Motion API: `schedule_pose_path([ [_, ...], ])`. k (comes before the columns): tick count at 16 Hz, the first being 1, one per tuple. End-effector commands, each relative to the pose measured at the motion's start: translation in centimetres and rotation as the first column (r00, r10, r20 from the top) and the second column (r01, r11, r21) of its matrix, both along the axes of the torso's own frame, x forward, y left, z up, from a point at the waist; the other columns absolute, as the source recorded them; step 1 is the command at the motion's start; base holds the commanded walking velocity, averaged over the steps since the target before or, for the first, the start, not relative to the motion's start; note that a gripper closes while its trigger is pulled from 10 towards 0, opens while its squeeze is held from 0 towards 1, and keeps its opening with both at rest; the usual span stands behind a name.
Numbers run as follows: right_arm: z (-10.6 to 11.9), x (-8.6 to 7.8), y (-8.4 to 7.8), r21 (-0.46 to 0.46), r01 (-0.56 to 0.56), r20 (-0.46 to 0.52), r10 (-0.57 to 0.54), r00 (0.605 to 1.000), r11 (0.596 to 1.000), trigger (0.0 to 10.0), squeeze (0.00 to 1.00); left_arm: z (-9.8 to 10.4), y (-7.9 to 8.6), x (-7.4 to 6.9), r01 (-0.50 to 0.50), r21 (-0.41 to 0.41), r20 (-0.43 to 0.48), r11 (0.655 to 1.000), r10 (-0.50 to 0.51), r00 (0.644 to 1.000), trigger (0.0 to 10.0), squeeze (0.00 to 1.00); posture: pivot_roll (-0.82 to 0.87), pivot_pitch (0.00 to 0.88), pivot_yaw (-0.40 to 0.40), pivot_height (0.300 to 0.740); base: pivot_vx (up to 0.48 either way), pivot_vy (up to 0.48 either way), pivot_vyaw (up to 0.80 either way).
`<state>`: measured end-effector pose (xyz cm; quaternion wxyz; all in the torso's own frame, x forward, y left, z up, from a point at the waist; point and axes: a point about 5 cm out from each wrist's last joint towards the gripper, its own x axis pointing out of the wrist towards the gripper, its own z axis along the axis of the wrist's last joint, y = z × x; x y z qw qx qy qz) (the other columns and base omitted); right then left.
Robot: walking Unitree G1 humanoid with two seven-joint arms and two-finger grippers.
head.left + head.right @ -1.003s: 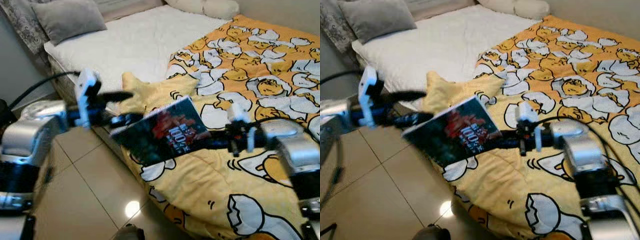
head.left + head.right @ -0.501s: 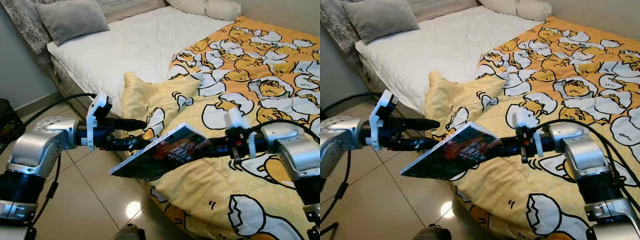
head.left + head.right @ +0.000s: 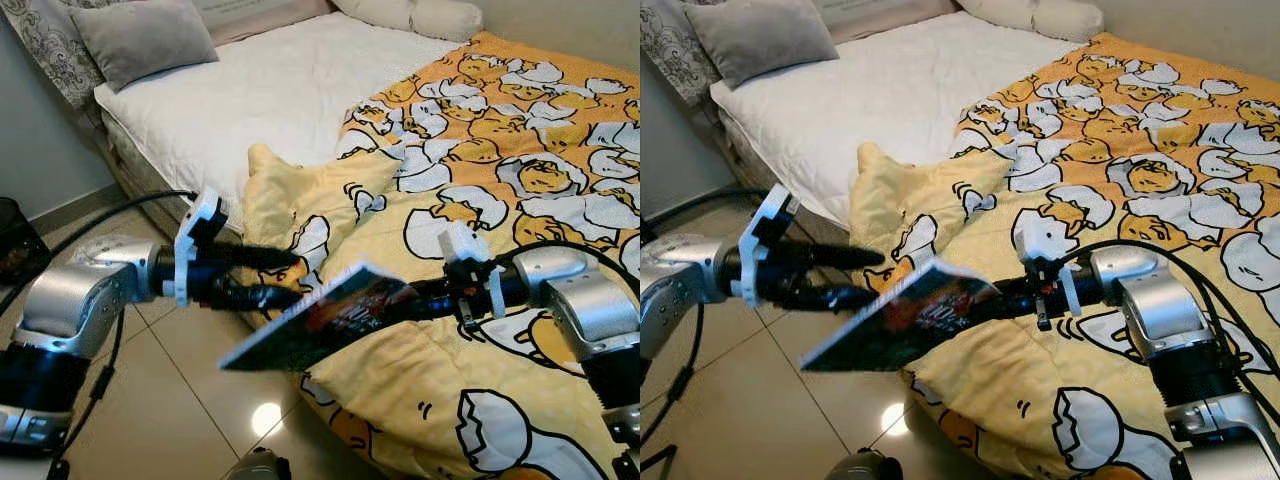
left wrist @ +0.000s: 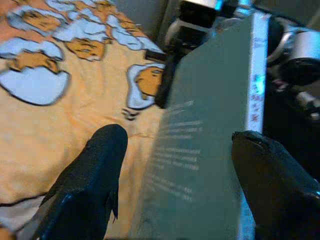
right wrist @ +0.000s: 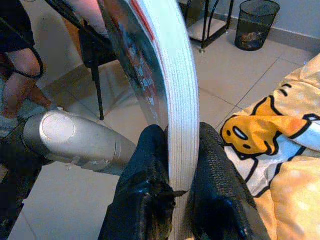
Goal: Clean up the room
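Observation:
A dark-covered book (image 3: 330,318) with red cover art hangs in the air over the bed's edge, tilted almost flat. My right gripper (image 3: 400,303) is shut on its right edge; in the right wrist view the black fingers (image 5: 150,190) pinch the white page block (image 5: 175,75). My left gripper (image 3: 298,277) is open at the book's left side, one finger above the other. Seen from the left wrist, the book's grey back cover (image 4: 205,150) stands between the spread fingers (image 4: 95,175), not clamped.
The bed has a white mattress (image 3: 270,90), a grey pillow (image 3: 140,35) and a yellow egg-print duvet (image 3: 500,160) hanging over the edge. The beige tile floor (image 3: 170,400) lies below. A black wastebasket (image 3: 15,245) stands left. A person's leg (image 5: 17,65) is near a chair.
The book has tipped from facing me to nearly flat. My left gripper has come in closer to the book's left side. The camera shifted slightly after the oldest frame.

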<state>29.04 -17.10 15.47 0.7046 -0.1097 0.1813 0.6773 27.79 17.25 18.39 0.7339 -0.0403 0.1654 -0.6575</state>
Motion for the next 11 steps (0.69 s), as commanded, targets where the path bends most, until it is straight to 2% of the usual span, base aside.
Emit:
schedule_pose_path([
  [1, 1.2, 0.4, 0.3, 0.006, -0.014, 0.052, 0.013, 0.999, 1.000, 0.0, 0.00, 0.3, -0.1, -0.4, 0.035, 0.001, -0.006, 0.999, -0.035, 0.999, 10.0, 0.00, -0.04, 0.000, 0.061, 0.740, 0.000, 0.000, 0.00],
  [3, 1.2, 0.3, 0.5, 0.002, -0.029, 0.048, 0.029, 0.998, 1.000, 0.0, 0.00, -0.4, -0.1, -0.3, 0.027, 0.051, 0.019, 0.998, -0.028, 0.999, 10.0, 0.00, -0.04, 0.000, 0.058, 0.740, 0.000, 0.000, 0.00],
  [5, 0.7, 0.3, 0.4, -0.025, -0.033, 0.045, 0.034, 0.998, 0.999, 0.0, 0.00, -0.4, 0.0, -0.2, 0.018, 0.027, -0.001, 0.999, -0.018, 1.000, 10.0, 0.00, -0.03, 0.000, 0.055, 0.740, 0.000, 0.000, 0.00],
  [7, 0.9, 0.3, 0.5, -0.007, -0.034, 0.046, 0.034, 0.998, 0.999, 0.0, 0.00, -0.1, 0.2, -0.3, 0.016, 0.017, -0.026, 1.000, -0.015, 1.000, 10.0, 0.00, -0.03, 0.000, 0.055, 0.740, 0.000, 0.000, 0.00],
  [9, 1.6, 0.5, 0.7, 0.030, -0.041, 0.053, 0.040, 0.998, 0.999, 0.0, 0.00, -1.5, 0.4, -0.2, -0.006, 0.101, -0.005, 0.995, 0.007, 1.000, 10.0, 0.00, -0.03, 0.000, 0.055, 0.740, 0.000, 0.000, 0.00],
  [11, 1.9, 0.5, 0.8, 0.041, -0.049, 0.057, 0.047, 0.997, 0.998, 0.0, 0.00, -2.5, 0.4, 0.0, -0.016, 0.147, 0.007, 0.989, 0.015, 1.000, 10.0, 0.00, -0.04, 0.000, 0.054, 0.740, 0.000, 0.000, 0.00],
])
